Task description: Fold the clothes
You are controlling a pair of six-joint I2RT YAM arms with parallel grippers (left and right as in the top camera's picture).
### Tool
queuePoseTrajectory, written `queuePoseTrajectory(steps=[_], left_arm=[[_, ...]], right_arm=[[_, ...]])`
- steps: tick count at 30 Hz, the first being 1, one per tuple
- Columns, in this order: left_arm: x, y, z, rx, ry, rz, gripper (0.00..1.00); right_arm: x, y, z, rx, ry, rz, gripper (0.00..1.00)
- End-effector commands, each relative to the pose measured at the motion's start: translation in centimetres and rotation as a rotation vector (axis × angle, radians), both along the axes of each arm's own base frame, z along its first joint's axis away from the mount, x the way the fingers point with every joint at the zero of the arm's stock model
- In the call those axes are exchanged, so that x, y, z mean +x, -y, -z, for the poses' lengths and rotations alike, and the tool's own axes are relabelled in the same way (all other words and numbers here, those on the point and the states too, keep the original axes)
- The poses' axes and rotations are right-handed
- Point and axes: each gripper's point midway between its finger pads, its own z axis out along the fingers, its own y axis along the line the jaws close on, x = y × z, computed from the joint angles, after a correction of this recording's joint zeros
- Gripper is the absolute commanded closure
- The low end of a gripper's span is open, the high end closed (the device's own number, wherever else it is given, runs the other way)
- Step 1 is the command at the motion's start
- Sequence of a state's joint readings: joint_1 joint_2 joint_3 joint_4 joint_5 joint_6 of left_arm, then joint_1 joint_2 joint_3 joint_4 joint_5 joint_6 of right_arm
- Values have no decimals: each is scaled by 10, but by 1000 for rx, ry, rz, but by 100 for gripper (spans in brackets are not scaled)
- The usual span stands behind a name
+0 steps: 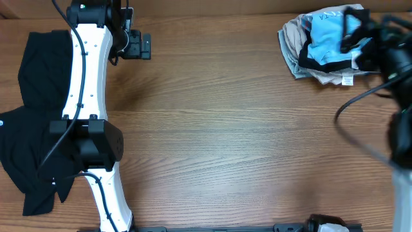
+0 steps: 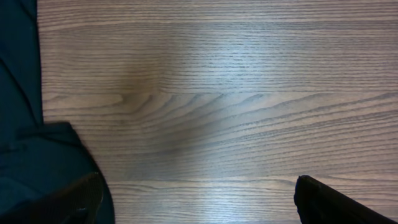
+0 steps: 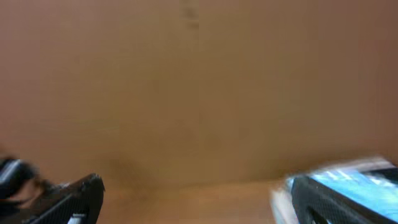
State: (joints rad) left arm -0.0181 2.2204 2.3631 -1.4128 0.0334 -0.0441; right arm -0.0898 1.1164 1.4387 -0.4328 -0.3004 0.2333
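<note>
A crumpled pile of clothes lies at the far right of the table: a light blue T-shirt [image 1: 325,35] on top of beige cloth [image 1: 293,38], with black trim. A large plain black garment [image 1: 29,122] lies spread at the left edge, partly under my left arm. My left gripper [image 1: 135,45] is open and empty near the far left, over bare wood [image 2: 199,205], with the black garment [image 2: 37,168] beside its left finger. My right gripper [image 1: 364,35] is blurred, high above the pile. It is open [image 3: 196,199], with light blue cloth [image 3: 357,180] behind its right finger.
The wooden table [image 1: 225,129] stretches between the two garments. My white left arm [image 1: 87,96] lies over the black garment's right side. Dark cables [image 1: 360,122] hang from my right arm at the right edge.
</note>
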Motion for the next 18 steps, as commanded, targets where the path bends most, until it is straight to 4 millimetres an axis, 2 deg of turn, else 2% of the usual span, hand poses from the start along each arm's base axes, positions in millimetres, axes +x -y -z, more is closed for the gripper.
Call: queuePoseTrajectory(steps=[1,4,7,12,18], left_arm=[[-2,3,-6,-4,11,26,0],[-2,3,-6,-4,12,26,0],[-2,3,-6,-4,11,26,0],[-2,3,-6,-4,12,26,0],[-2,3,-6,-4,11,26,0]], right_arm=[[-16,-7,6,-15,97,58,0],[-26,-18,23,-7,161,54,0],[-38,-23,50,-1,192,42,0],[-58,-22,107,13,208,39,0],[-85,-19,160,21,298,40,0]])
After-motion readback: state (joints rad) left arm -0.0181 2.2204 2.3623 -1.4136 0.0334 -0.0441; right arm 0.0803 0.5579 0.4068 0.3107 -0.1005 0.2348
